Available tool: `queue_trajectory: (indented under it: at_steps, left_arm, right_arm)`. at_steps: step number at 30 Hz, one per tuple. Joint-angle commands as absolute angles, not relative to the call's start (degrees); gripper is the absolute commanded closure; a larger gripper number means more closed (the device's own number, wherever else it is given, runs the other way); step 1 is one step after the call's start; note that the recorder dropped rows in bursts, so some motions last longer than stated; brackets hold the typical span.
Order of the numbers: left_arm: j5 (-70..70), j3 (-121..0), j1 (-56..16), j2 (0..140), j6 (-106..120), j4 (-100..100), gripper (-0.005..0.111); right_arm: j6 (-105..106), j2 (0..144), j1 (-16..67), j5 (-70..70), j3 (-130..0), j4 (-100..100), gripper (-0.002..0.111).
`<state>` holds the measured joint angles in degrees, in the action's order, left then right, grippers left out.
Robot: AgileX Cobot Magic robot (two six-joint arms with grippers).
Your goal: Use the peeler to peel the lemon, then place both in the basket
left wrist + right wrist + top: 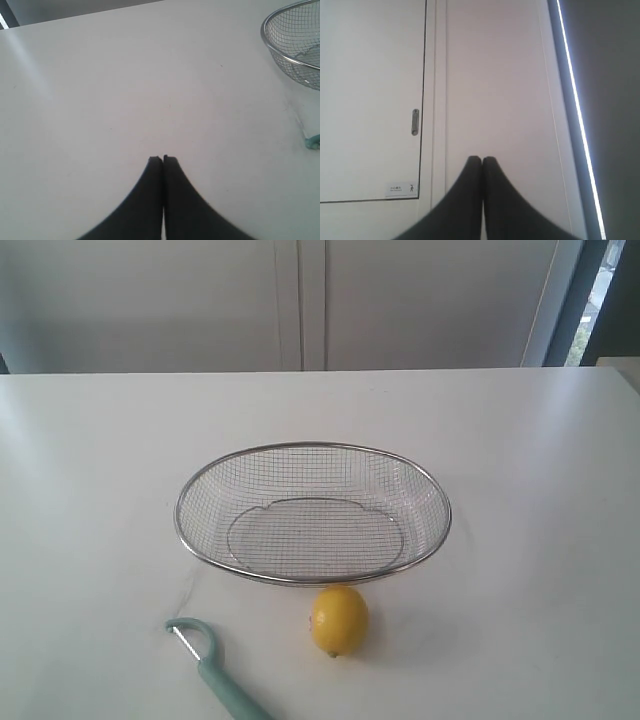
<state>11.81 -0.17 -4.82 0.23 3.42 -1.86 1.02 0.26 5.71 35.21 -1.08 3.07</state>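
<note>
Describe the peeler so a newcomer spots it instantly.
On the white table sits a wide wire-mesh basket. Just in front of its near rim lie two things: a yellow lemon and, to the lemon's left in the exterior view, the peeler. It is the slim one, with a pale teal handle and hooked head.

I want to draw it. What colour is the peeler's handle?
Pale teal-green. The peeler shows best in the exterior view, near the lemon.

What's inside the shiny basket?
Nothing shows inside the basket; only the white table shows through its mesh, which hides nothing. The lemon and the peeler lie outside, by its near rim.
</note>
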Motion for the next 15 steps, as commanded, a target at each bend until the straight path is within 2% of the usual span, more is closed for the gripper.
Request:
queue_trajectory:
  at_steps: [1, 9, 15]
  left_arm:
    - [12.0, 0.0, -4.7, 0.0, 3.0, -1.8, 0.107]
    - [12.0, 0.0, -4.7, 0.0, 3.0, -1.8, 0.107]
    - [12.0, 0.0, -4.7, 0.0, 3.0, -1.8, 0.107]
  right_arm:
    - [1.1, 5.6, 5.8, 36.3, -5.5, 3.0, 0.108]
    - [-8.6, 20.2, 5.8, 31.2, -13.0, 3.0, 0.108]
    - [-9.5, 30.3, 5.8, 13.0, -20.5, 3.0, 0.108]
